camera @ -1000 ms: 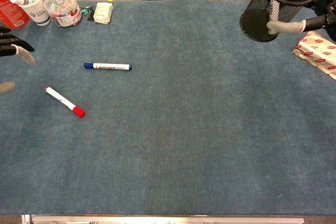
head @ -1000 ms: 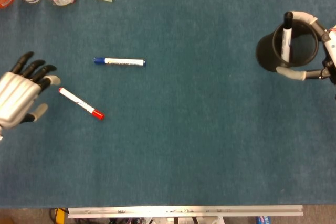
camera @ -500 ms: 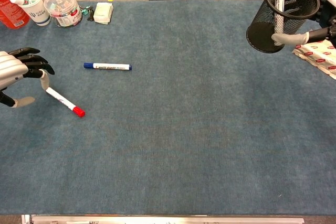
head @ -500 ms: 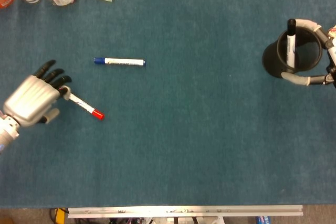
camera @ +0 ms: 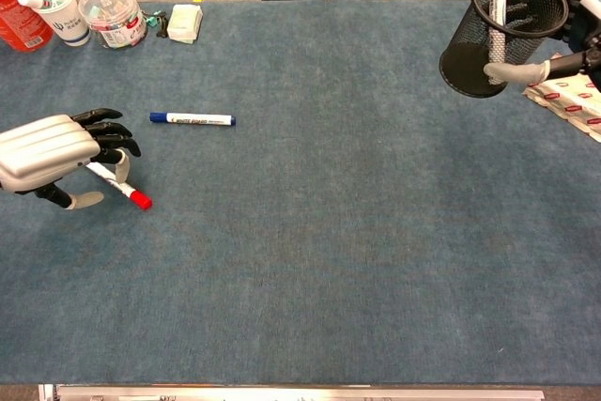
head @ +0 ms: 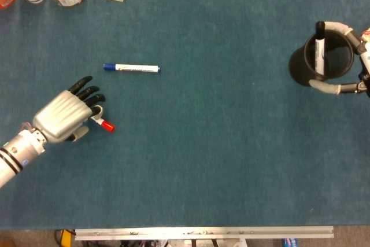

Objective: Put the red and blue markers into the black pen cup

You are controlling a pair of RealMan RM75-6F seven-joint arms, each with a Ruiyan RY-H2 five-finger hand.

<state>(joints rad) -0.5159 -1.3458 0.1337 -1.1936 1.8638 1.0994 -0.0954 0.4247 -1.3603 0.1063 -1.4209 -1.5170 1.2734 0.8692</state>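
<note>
Head view: the left hand (head: 66, 115) hangs low over the white end of the red marker (head: 104, 124) on the blue table mat (head: 202, 143), fingers spread wide and gripping nothing; only the red cap pokes out past the fingertips. From the chest view, the same hand (camera: 52, 149) covers the marker's (camera: 130, 193) upper end, one fingertip just beside the barrel, though contact cannot be told. The blue marker (head: 132, 68) lies flat just beyond the red marker, apart from the hand. Far across the mat from the red marker, the right hand (head: 347, 56) wraps its fingers around the black pen cup (head: 325, 57), holding it upright with 1 black-capped marker (head: 318, 50) standing inside. In the far corner nearest the red marker stand a red bottle (camera: 19, 11), a white cup (camera: 58, 12) and a clear tub (camera: 113, 14).
</note>
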